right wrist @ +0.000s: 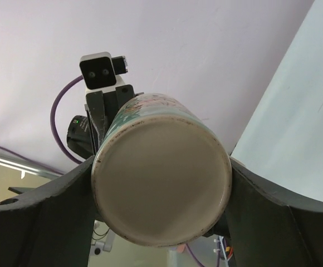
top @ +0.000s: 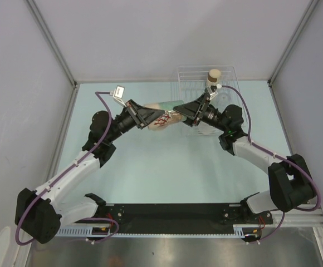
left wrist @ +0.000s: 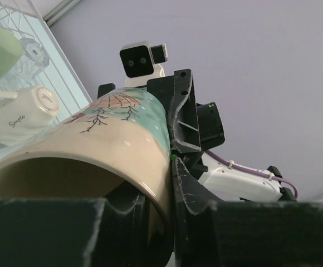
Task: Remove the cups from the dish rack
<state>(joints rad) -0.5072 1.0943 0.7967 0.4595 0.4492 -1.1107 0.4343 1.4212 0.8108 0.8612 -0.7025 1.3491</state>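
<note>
Handover is what we judge this to be: the cream printed mug hangs in the air above the table, caught between both arms. The right gripper spans its body, one finger pressed to each side of the mug just behind the flat base, so the jaws stand wide but clamped on it. The left gripper has taken the other end. From the left wrist we see one finger inside the mouth and the other tight against the outer wall, pinching the rim between them.

Beyond the left fingertips, past the mug, lies the dish rack. In it we make out a pale green cup and, just nearer the fingers, a white cup with a printed word on its side. From above, a tan brown-topped cup stands at the rack's far edge, behind the right fingers.

We reckon the task is in its early part: one mug is out of the rack but not yet set down, we see no cup standing on the table, and at least three wait in the rack. What is left for this mug is the right fingers' release and a placing
</note>
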